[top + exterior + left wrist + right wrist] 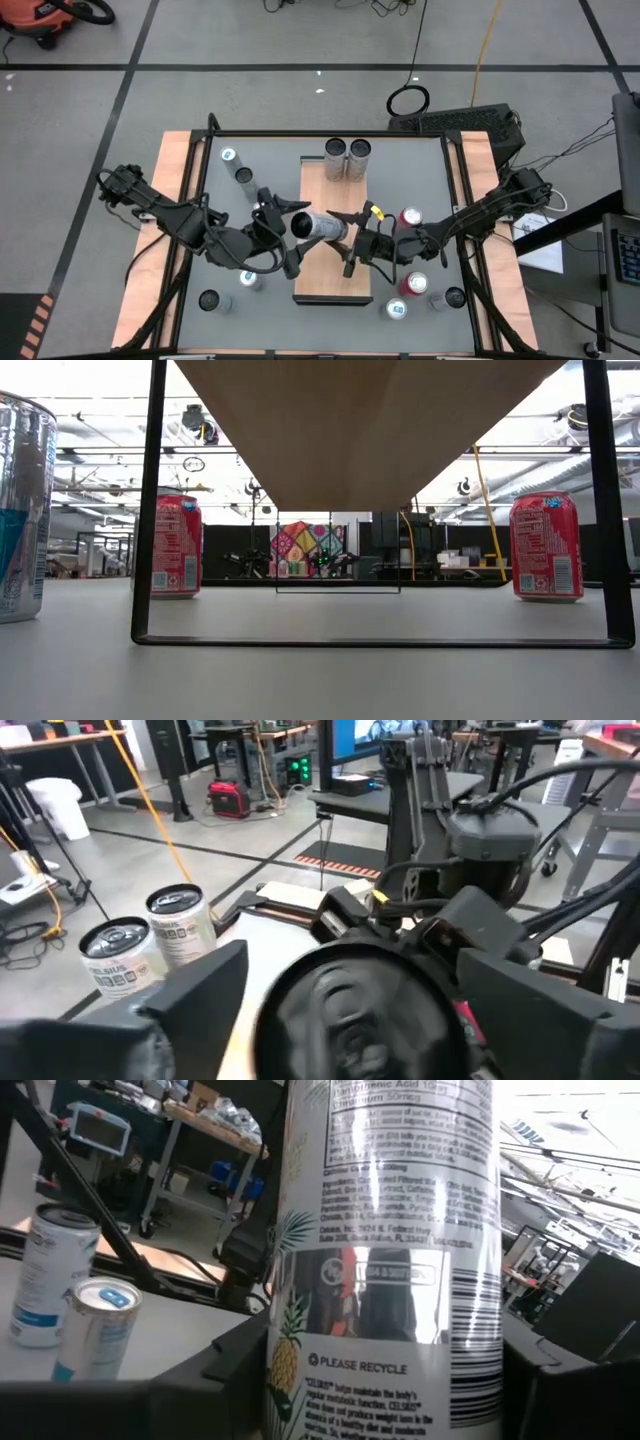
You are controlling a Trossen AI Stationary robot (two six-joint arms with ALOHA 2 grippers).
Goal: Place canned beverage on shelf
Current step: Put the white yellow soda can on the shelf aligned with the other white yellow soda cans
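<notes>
On the shelf (318, 278), two cans (347, 158) stand upright.

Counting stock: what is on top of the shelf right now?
Two silver cans stand at the shelf's far end. A third can is held sideways above its middle by the right hand, hiding the board beneath.

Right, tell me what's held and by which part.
The can, sideways over the shelf: the right hand grips its side. The left hand is open and does not hold its other end.

Grey taped floor (250, 40), cluttered workshop.
</notes>
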